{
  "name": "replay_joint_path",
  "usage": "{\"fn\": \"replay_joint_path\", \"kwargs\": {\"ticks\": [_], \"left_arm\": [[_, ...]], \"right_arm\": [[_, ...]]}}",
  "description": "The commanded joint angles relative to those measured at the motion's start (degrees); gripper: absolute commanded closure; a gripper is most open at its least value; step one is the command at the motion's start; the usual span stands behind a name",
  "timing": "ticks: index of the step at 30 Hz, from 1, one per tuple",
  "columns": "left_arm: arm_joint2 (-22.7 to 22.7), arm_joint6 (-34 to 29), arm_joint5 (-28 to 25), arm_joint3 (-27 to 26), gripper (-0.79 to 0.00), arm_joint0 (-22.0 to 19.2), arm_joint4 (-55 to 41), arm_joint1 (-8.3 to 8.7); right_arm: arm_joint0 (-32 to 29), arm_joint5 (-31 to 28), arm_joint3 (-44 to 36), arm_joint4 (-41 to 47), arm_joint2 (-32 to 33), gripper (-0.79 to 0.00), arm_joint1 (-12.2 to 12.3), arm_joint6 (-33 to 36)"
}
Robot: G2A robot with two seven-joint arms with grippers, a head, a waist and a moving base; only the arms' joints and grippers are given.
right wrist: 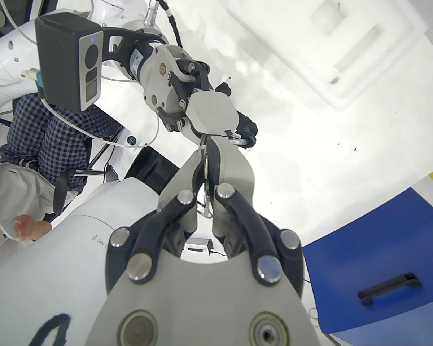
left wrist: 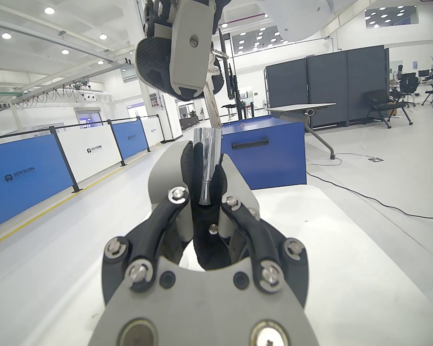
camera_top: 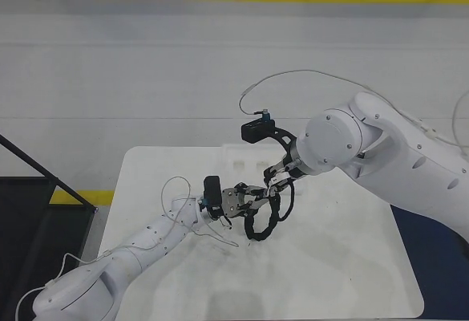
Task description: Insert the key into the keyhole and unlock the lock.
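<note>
My left gripper [left wrist: 205, 167] is shut on the shiny metal lock [left wrist: 208, 156], held upright above the white table [camera_top: 338, 265]. Its straight end [right wrist: 244, 141] sticks out on the far side of the fingers. My right gripper [right wrist: 206, 156] is shut on the silver key [left wrist: 212, 104], whose blade points down and meets the top end of the lock. In the top view the two grippers meet over the table's middle, left gripper [camera_top: 242, 201] and right gripper [camera_top: 272, 183] tip to tip. The keyhole itself is hidden.
A white foam tray [right wrist: 332, 34] with several recesses lies on the table behind the grippers. A blue cabinet [right wrist: 382, 264] stands beside the table. A black cable loop [camera_top: 264, 225] hangs under the right wrist. A seated person in checked trousers [right wrist: 50, 134] is off the table's edge.
</note>
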Motion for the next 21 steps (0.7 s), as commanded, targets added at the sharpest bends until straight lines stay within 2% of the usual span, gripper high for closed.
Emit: {"fn": "replay_joint_path", "kwargs": {"ticks": [1,21], "left_arm": [[0.04,0.01,0.01,0.04,0.0,0.03,-0.02,0.04],[0.71,0.02,0.02,-0.58,0.0,-0.09,-0.62,0.22]], "right_arm": [[0.05,0.02,-0.05,-0.03,0.02,0.0,-0.02,-0.02],[-0.16,-0.16,0.06,-0.42,0.62,0.0,-0.14,0.15]]}}
